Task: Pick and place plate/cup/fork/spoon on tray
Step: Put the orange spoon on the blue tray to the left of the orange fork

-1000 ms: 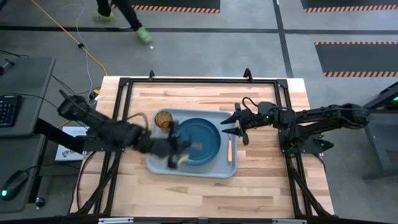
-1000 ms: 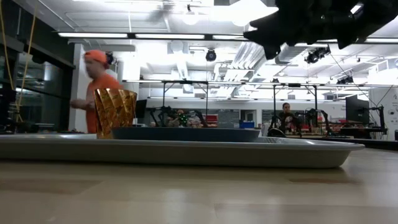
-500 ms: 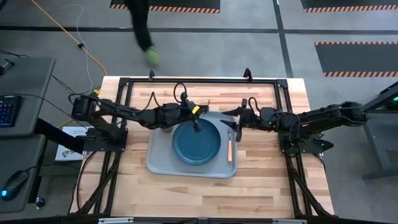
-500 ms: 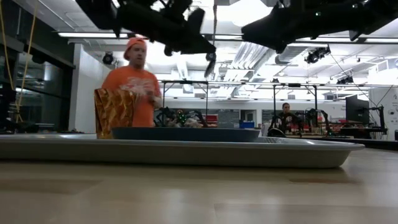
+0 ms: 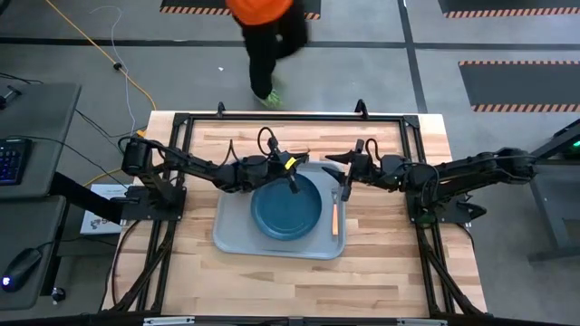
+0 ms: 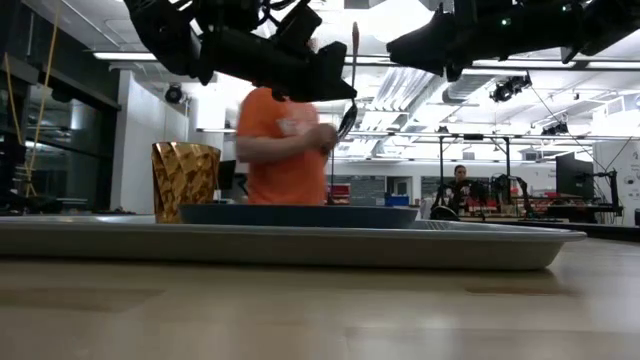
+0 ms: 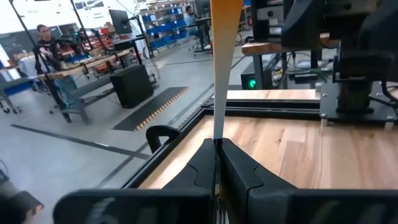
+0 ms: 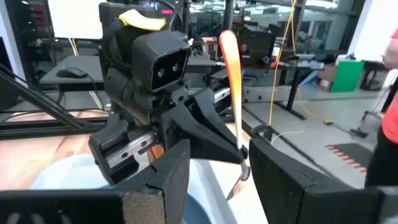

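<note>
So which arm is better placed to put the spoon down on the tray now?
The left. Its gripper already holds the spoon upright above the plate and the tray. The right gripper hangs open over the tray's right edge near the fork, holding nothing.

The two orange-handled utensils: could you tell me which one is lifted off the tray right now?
The spoon: it hangs upright, pinched in the left end effector above the plate. The fork lies flat on the tray.

My arms: matte black jointed links with looped black cables. My left gripper (image 8: 186, 134) carries a boxy two-lens camera and a yellow tag.
</note>
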{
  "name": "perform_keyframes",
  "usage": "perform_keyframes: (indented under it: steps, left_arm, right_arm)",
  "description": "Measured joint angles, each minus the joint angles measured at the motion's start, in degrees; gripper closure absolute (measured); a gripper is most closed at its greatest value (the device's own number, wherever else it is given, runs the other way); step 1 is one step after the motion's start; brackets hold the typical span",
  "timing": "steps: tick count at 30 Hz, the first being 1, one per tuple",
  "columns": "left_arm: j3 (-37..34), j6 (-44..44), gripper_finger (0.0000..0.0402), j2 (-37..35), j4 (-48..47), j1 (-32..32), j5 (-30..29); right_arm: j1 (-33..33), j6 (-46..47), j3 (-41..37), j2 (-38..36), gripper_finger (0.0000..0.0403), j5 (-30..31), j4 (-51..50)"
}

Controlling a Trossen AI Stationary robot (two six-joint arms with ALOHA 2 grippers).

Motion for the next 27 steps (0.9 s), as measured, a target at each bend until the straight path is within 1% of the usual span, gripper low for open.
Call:
perform_keyframes:
  steps: [7,12,18,23,27]
  left_arm:
    - [0.0,0.4,0.0401,0.0,0.0,0.9,0.2]
    - [0.0,-0.1,0.0401,0.0,0.0,1.0,1.5]
    - [0.1,-0.6,0.0401,0.0,-0.1,0.9,1.7]
    - [1.6,0.4,0.0401,-0.1,-0.5,0.9,1.5]
    - [1.7,0.4,0.0401,-0.1,-0.5,0.8,1.5]
  right_arm:
    - [0.0,-3.4,0.0,0.0,0.0245,0.0,2.1]
    - [0.0,-3.4,0.0,0.0,0.0245,0.0,2.1]
    - [0.0,-3.2,0.0,0.0,0.0245,0.0,2.1]
    - [0.0,-0.7,0.0,0.0,0.0245,2.8,2.3]
    - [0.0,-0.6,0.0,0.0,0.0245,3.0,2.3]
